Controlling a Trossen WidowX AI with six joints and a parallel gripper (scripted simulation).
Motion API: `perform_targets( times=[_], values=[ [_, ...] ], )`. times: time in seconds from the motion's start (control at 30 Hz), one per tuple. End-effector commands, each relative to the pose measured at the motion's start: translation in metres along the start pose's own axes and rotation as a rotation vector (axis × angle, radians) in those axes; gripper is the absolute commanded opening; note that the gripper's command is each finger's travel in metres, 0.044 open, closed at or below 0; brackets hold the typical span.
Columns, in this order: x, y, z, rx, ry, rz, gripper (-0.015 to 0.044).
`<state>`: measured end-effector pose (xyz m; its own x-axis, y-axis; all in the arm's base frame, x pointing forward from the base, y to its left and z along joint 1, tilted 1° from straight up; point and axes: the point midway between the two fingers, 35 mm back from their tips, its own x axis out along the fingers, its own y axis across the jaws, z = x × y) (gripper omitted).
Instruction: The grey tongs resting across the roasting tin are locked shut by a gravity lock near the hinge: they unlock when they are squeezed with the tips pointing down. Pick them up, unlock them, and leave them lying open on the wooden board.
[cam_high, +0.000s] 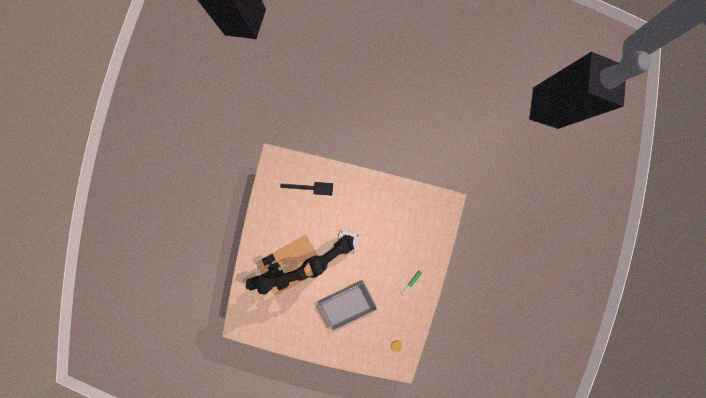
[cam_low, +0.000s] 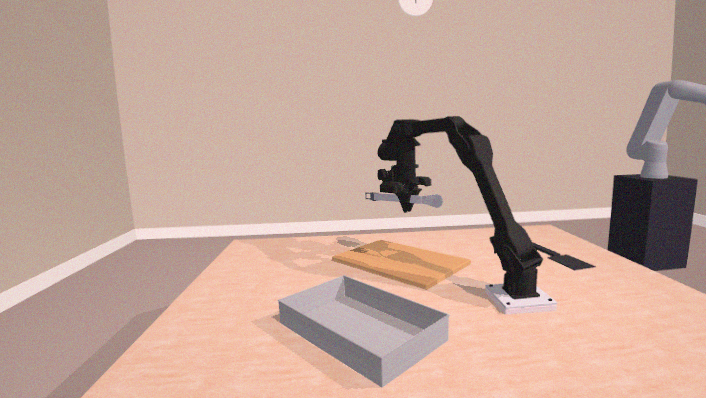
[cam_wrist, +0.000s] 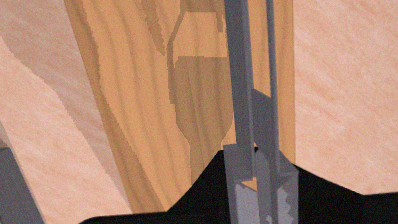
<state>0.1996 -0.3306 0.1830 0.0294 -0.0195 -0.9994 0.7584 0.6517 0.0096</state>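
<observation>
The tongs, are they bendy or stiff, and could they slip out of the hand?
Probably stiff: the tongs stick out level on both sides of the hand without drooping. They look thin and smooth, so they might slip or swivel. They seem light, since a pinch near the middle holds them above the board.

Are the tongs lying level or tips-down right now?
Level: the tongs lie horizontal in the shut gripper, high above the wooden board.
</observation>
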Motion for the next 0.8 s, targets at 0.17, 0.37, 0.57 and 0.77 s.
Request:
perform_targets(
  times=[0.17, 0.37, 0.57, 0.77],
  values=[
    [-0.002, -0.001, 0.000, -0.021, -0.010, 0.002, -0.0150],
    [0.001, -0.002, 0.005, -0.010, -0.072, 0.006, -0.0150],
    [0.003, -0.004, 0.010, 0.003, -0.160, 0.011, -0.0150],
    [0.005, -0.006, 0.015, 0.014, -0.249, 0.016, -0.0150]
  ],
)
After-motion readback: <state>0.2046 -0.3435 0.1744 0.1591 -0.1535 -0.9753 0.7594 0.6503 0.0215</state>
